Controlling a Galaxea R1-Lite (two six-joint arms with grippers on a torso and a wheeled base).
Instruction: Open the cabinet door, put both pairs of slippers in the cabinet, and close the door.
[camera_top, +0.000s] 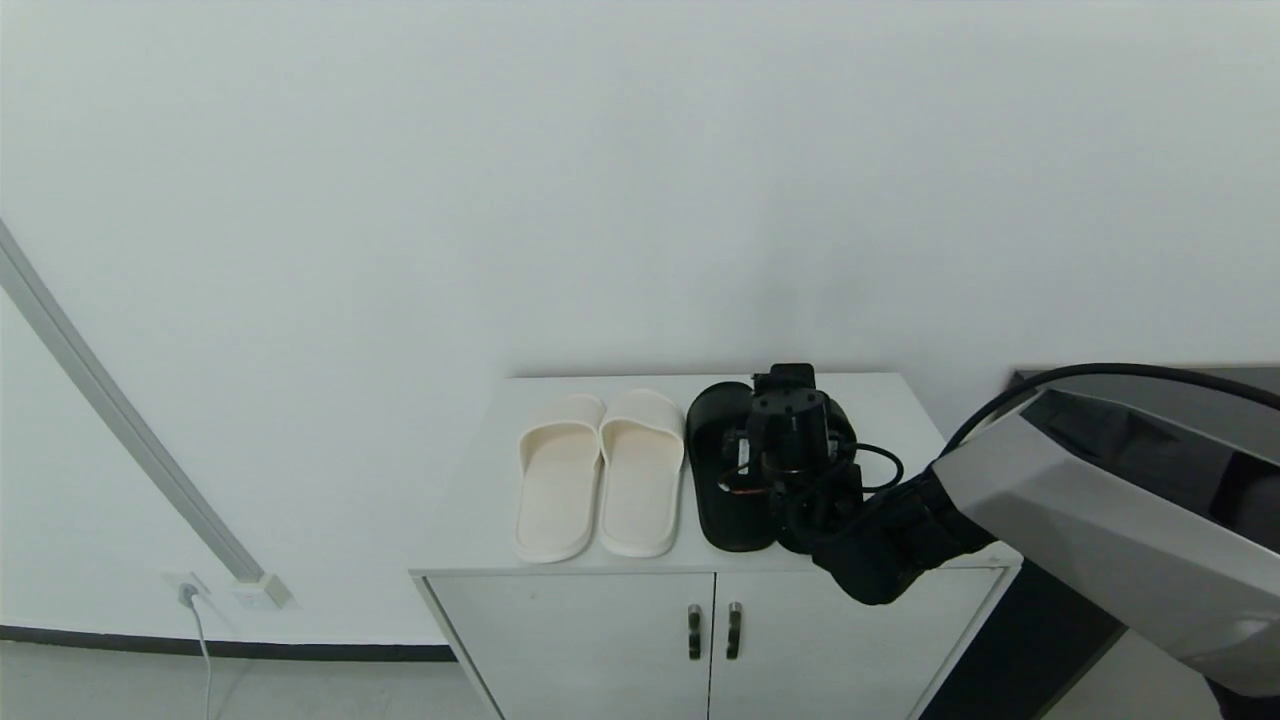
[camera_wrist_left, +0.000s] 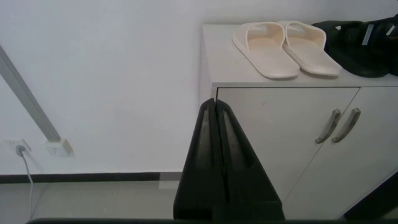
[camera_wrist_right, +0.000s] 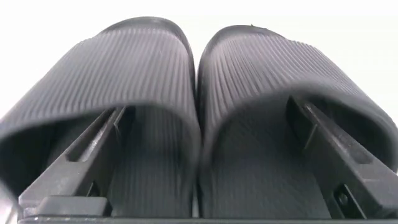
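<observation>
Two ribbed black slippers (camera_wrist_right: 143, 81) and two smooth cream slippers (camera_top: 640, 470) lie atop the shut cabinet (camera_top: 560, 640). Right end effector (camera_wrist_right: 204, 112) is spread apart inside the black pair; left end effector (camera_wrist_left: 216, 106) is pressed together.

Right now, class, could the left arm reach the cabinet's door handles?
Probably yes: the left gripper hangs shut near the cabinet, and nothing stands between it and the door handles.

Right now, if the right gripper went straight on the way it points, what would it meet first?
The pair of black ribbed rubber slippers. The right gripper is open, one finger under each strap, so it would probably press into their toe ends; depth is unclear.
</observation>
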